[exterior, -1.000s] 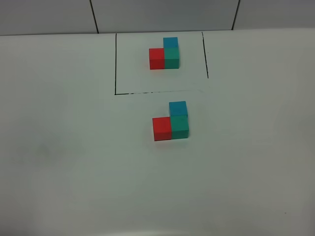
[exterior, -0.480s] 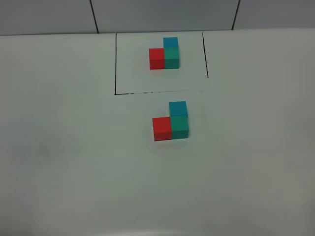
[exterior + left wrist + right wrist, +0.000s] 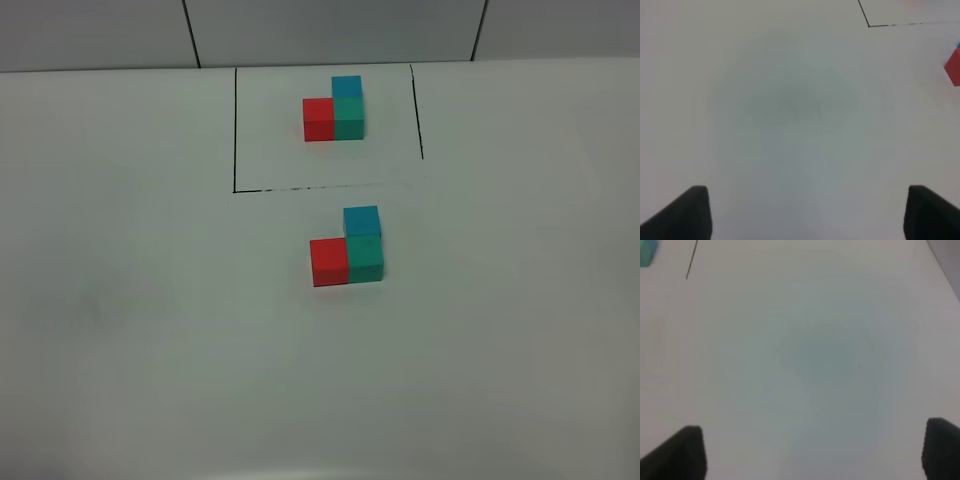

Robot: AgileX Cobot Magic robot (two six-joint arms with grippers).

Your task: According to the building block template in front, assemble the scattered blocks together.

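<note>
The building block template (image 3: 335,108) is an L of red, teal-green and blue cubes inside thin black lines (image 3: 235,130) at the back. The scattered blocks sit together in front of it in the same L: red cube (image 3: 329,262) on the left, teal-green cube (image 3: 366,257) touching its right side, sky-blue cube (image 3: 361,220) behind the green one. The red cube also shows at the edge of the left wrist view (image 3: 954,67). My left gripper (image 3: 807,215) and right gripper (image 3: 812,452) are open and empty over bare table. Neither shows in the exterior view.
The white table (image 3: 150,330) spreads around the blocks, with a grey tiled wall (image 3: 330,30) behind it. A corner of the black frame (image 3: 869,25) shows in the left wrist view. A frame line (image 3: 690,260) and a teal cube edge (image 3: 647,252) show in the right wrist view.
</note>
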